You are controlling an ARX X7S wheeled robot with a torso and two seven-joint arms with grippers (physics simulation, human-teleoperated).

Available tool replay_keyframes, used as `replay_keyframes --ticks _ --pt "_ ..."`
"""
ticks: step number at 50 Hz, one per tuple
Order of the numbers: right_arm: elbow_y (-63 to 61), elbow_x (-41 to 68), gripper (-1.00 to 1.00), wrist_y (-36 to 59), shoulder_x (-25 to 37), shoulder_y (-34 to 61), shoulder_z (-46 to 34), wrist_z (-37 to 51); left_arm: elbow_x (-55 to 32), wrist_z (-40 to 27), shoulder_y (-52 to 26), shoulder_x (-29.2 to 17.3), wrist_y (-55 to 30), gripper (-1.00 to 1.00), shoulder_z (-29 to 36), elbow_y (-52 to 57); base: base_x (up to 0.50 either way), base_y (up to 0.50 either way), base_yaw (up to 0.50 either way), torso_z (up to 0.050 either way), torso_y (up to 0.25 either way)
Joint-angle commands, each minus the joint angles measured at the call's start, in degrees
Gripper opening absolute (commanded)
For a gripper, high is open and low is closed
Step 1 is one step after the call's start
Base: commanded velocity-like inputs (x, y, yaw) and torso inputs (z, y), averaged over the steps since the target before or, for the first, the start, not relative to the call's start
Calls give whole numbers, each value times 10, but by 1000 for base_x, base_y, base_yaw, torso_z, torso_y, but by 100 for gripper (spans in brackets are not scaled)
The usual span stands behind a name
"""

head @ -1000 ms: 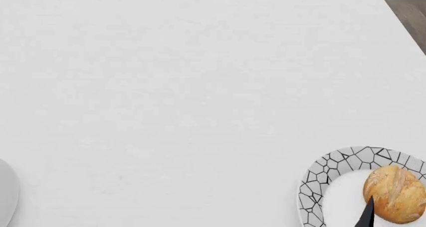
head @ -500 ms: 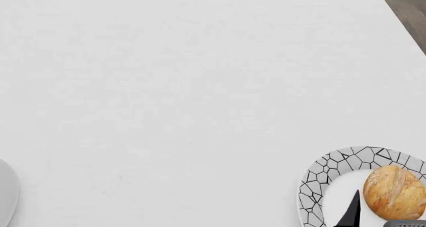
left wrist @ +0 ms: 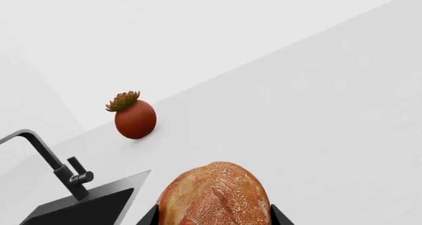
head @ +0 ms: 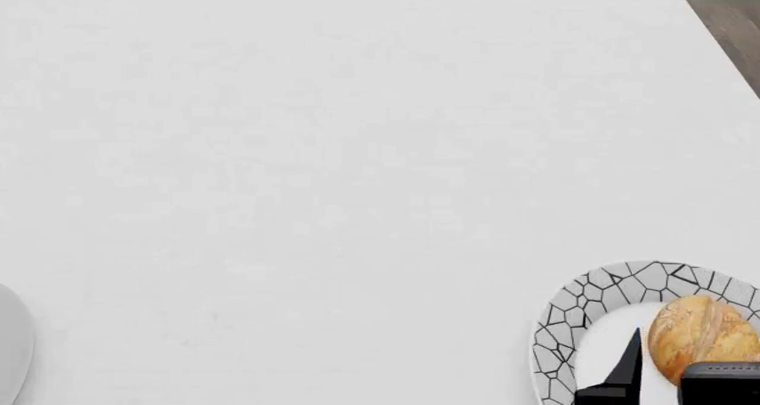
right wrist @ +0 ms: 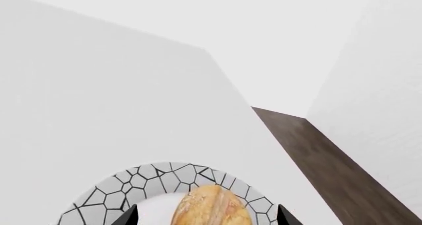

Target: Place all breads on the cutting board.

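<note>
on the white counter (head: pixel 356 156) we see no cutting board, so neither bread looks placed yet. the mosaic plate (head: pixel 558 325) carries the tan roll (head: pixel 700 332), our right gripper (right wrist: pixel 204 217) spread around it, unclosed. our left gripper (left wrist: pixel 214 219) clasps the dark roll (left wrist: pixel 214 195).
</note>
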Motion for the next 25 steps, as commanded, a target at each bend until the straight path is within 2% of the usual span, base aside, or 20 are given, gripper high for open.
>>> replay_keyframes --ticks 1,19,25 --pt "51 2 100 -14 -7 14 18 -1 -5 11 -42 15 -40 -100 -8 -9 0 0 0 0 0" --pt "81 26 100 -22 -3 28 43 9 5 16 -39 12 -29 -100 2 -10 0 0 0 0 0" --pt "94 31 100 -25 -2 32 42 13 -17 1 -48 13 -44 -100 -5 -2 0 0 0 0 0"
